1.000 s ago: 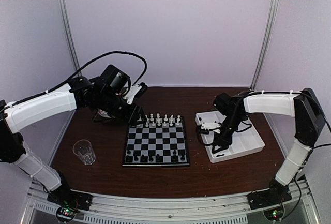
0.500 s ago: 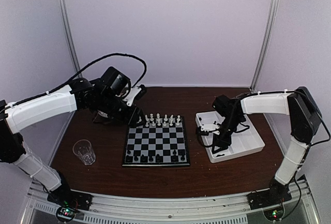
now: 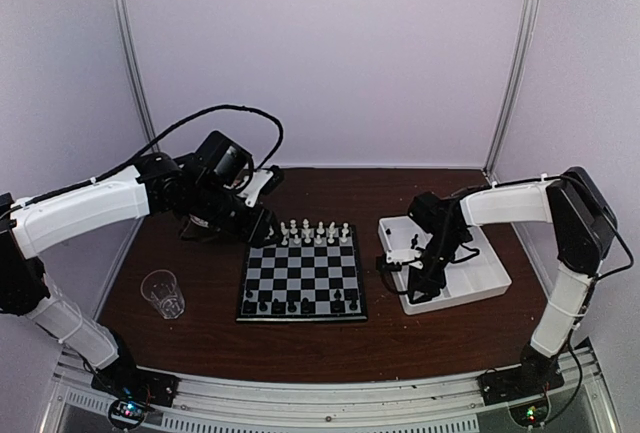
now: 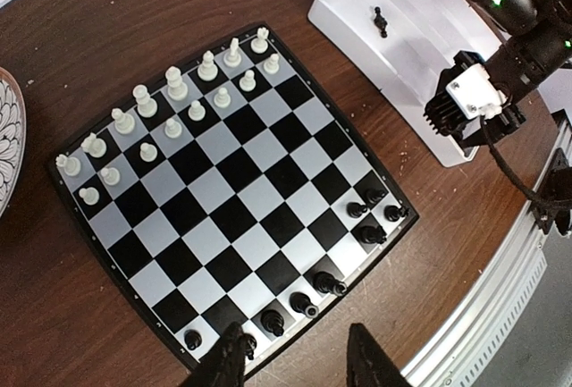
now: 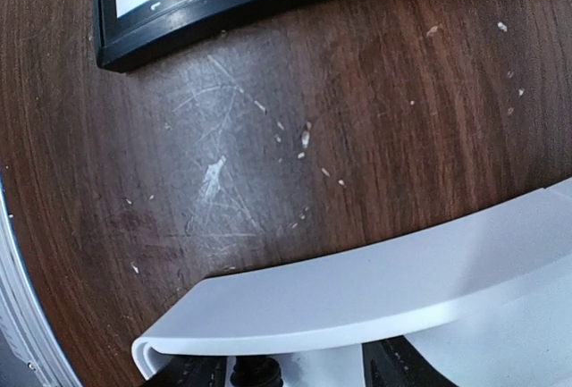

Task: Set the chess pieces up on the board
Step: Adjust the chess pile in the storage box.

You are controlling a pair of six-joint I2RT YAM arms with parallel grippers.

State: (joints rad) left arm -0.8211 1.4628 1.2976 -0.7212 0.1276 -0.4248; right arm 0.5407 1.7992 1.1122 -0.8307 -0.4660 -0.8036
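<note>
Left wrist, board (image 4: pixel 234 219) diagonal, white chessmen (image 4: pixel 176 83) upright

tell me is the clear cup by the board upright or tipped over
Upright: the clear cup stands on its base on the table left of the board, open rim facing up. Contents: cannot tell.

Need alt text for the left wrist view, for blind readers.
Chessboard seen from above: white pieces fill two rows on one side, fewer black pieces line the opposite edge. One black piece lies in a white tray, the right gripper at its edge.
</note>
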